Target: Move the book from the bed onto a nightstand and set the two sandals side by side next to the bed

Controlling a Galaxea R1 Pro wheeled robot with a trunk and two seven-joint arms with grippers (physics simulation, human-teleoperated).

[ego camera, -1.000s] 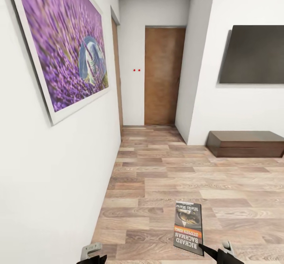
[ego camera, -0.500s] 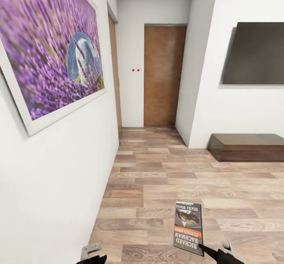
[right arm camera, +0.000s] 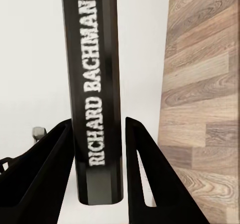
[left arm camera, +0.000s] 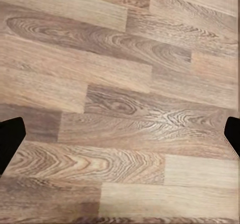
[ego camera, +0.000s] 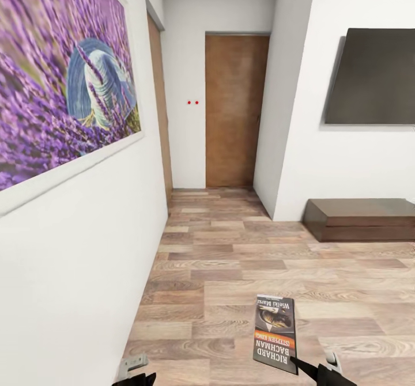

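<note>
Your right gripper (right arm camera: 97, 184) is pinching the book (ego camera: 275, 333) by its spine, one black finger on each side. The book hangs over the wood floor (ego camera: 230, 259), near the white wall (ego camera: 75, 271) with the purple flower picture (ego camera: 57, 80). Your left gripper (left arm camera: 120, 134) is spread wide over bare floor planks. A brown door (ego camera: 230, 109) stands ahead, and a long dark cabinet (ego camera: 360, 219) sits under the black TV (ego camera: 372, 78).

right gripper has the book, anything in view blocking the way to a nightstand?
The right gripper is clamped on the book, with open wood floor ahead. No nightstand is visible, so the route cannot be judged. Nearby: the wall alongside on the robot's left, and a long low cabinet ahead-right.
</note>
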